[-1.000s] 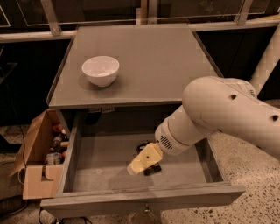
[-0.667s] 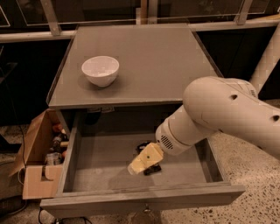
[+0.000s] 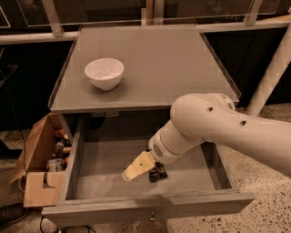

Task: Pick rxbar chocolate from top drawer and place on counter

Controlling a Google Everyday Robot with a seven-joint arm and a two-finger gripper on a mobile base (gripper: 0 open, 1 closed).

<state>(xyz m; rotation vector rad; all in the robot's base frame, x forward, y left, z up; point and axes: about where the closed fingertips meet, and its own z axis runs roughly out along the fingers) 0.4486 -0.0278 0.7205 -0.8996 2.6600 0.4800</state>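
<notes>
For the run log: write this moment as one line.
hand: low in open top drawer | rxbar chocolate: on drawer floor by hand | counter: white bowl

Gripper [image 3: 142, 168] low in drawer [image 3: 104, 179]; bar [image 3: 158, 173] beside it part hidden, lettering unreadable. Arm [image 3: 218, 127] covers drawer's right rear, cut by right edge. Box [image 3: 34, 152] contents indistinct.

Landmark: open brown cardboard box [image 3: 37, 182], standing on the floor and holding small bottles and cans. Speckled light terrazzo floor [image 3: 268, 182] runs beneath the box and far to its right. A dark cable [image 3: 16, 217] lies just below the box. Above and behind the box: a pale horizontal rail [image 3: 32, 37], with dark glazed panels [image 3: 100, 10] over it. Far right of the box: a white slanted post [image 3: 273, 73]. Lighting is dim and warm. The gripper [image 3: 144, 170] hangs right of the box, at box height.
</notes>
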